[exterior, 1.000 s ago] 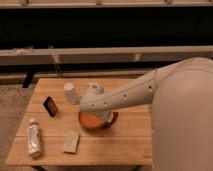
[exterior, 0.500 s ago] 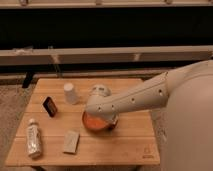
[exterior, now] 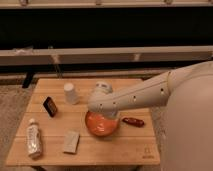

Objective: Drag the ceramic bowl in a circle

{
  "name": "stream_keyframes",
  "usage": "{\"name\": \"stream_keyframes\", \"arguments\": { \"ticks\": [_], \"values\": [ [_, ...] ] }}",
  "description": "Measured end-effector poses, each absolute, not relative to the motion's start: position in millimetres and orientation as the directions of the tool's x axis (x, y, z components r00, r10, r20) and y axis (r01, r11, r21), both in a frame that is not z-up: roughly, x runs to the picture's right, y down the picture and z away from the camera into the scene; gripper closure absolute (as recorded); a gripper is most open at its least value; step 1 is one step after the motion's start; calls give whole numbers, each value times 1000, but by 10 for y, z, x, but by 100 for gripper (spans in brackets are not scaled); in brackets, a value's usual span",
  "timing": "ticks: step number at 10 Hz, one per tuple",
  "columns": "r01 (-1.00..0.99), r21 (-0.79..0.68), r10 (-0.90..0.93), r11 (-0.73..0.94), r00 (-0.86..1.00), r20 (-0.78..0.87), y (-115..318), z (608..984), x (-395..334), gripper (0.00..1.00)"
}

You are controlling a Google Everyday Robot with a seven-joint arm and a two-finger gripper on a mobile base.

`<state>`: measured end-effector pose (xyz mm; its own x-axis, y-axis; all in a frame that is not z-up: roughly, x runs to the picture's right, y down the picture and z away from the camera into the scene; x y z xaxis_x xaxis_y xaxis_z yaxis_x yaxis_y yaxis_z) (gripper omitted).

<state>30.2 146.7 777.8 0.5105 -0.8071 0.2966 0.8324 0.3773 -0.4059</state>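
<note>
The ceramic bowl [exterior: 101,126], round, glossy and orange, sits on the wooden table [exterior: 125,145] a little right of its middle. My white arm reaches in from the right and ends right over the bowl's far rim. The gripper [exterior: 106,116] hangs down into or onto the bowl's far side; the wrist hides most of it. The front half of the bowl shows below the arm.
A white cup [exterior: 70,93] stands behind and left of the bowl. A small dark box [exterior: 50,106] lies left, a plastic bottle [exterior: 33,138] at the front left, a pale packet [exterior: 71,141] in front, and a reddish-brown snack [exterior: 133,121] right of the bowl.
The bowl and the gripper have shifted together toward the table's front, and the arm has stayed at about the same height. A reddish-brown snack now shows right of the bowl.
</note>
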Motion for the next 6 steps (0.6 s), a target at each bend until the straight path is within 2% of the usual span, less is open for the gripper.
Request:
{"name": "stream_keyframes", "arguments": {
  "ticks": [4,6],
  "values": [
    [847,-395,-821,354,484,302,1313,7892,21,20],
    [853,-394,-827,342,472,305,1316,7885,52,16]
  ]
}}
